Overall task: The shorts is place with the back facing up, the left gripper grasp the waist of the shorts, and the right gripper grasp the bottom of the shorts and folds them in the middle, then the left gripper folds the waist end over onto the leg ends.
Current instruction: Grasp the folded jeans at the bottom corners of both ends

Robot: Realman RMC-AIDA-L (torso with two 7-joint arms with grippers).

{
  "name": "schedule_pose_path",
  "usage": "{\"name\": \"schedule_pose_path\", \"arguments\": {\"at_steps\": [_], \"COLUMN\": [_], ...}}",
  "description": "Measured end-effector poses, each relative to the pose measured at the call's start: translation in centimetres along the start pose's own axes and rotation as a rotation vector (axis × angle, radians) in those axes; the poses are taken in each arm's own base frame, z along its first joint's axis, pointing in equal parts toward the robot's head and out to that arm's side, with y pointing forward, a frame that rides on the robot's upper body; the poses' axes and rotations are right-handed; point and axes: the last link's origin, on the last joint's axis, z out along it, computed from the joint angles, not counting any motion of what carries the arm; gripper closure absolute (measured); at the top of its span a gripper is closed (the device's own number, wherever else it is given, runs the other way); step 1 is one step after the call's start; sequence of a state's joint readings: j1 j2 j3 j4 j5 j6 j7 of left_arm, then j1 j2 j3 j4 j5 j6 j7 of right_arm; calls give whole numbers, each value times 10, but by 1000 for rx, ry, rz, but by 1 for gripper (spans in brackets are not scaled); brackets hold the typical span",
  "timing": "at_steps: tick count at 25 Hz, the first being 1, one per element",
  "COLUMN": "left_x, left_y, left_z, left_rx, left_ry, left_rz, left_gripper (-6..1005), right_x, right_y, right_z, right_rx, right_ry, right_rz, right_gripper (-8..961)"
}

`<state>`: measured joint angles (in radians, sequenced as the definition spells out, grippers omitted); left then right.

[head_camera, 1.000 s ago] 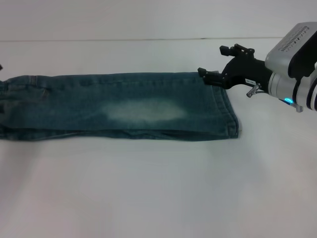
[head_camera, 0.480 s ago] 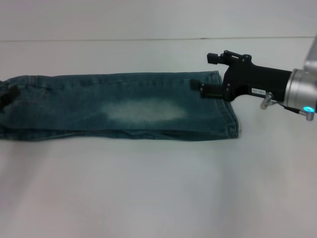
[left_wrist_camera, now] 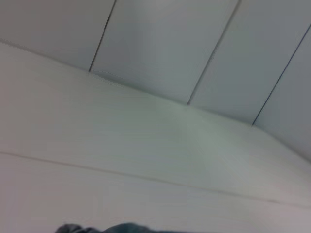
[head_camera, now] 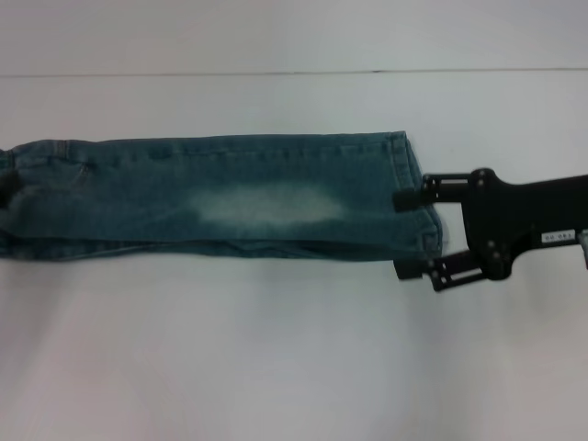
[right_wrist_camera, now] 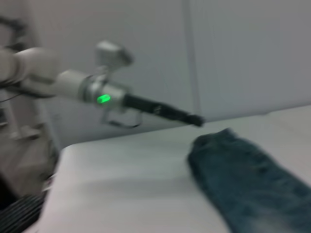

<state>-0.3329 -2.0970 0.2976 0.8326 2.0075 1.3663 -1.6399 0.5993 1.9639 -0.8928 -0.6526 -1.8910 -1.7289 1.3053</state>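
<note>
- The shorts (head_camera: 230, 197): we record faded blue denim, folded lengthwise into a long strip across the white table (head_camera: 276, 358), running left to right in the head view. A pale bleached patch sits near its middle.
- The bottom of the shorts (head_camera: 415, 197): we place the straight stitched hem at the right end of the strip, lying flat on the table.
- The waist of the shorts (head_camera: 23, 175): we place the wrinkled, darker end at the far left edge of the head view. The right wrist view shows this same end bunched on the table (right_wrist_camera: 214, 143).
- The right gripper (head_camera: 404, 234): we note a black claw with a small white label, at the right of the scene, reaching leftward. Its two fingers stand apart, one just beside the hem's far part, the other at the hem's near corner. We cannot tell whether either finger touches the cloth.
- The left gripper (right_wrist_camera: 194, 119): we see its slim black tip in the right wrist view, just beside the waist end. We cannot tell how its fingers stand.
</note>
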Motion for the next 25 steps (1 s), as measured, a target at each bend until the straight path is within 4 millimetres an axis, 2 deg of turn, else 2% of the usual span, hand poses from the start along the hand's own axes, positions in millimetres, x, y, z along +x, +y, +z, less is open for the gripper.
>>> {"name": "schedule_pose_path", "arguments": {"at_steps": [8, 12, 25], "left_x": [10, 7, 1], "left_y": [-32, -46, -39], "left_z": [-1, 4, 23], "left_rx": [174, 271, 235], "left_ry": [-166, -227, -322], "left_rz": [150, 197, 254], "left_gripper": [277, 284, 291], "right_x": [3, 2, 0], "right_y": [3, 2, -5], "right_z": [5, 8, 14], "right_rx": [-16, -18, 17], "right_ry": [15, 22, 25], "right_rz": [-19, -24, -24], "right_gripper": [58, 59, 61]}}
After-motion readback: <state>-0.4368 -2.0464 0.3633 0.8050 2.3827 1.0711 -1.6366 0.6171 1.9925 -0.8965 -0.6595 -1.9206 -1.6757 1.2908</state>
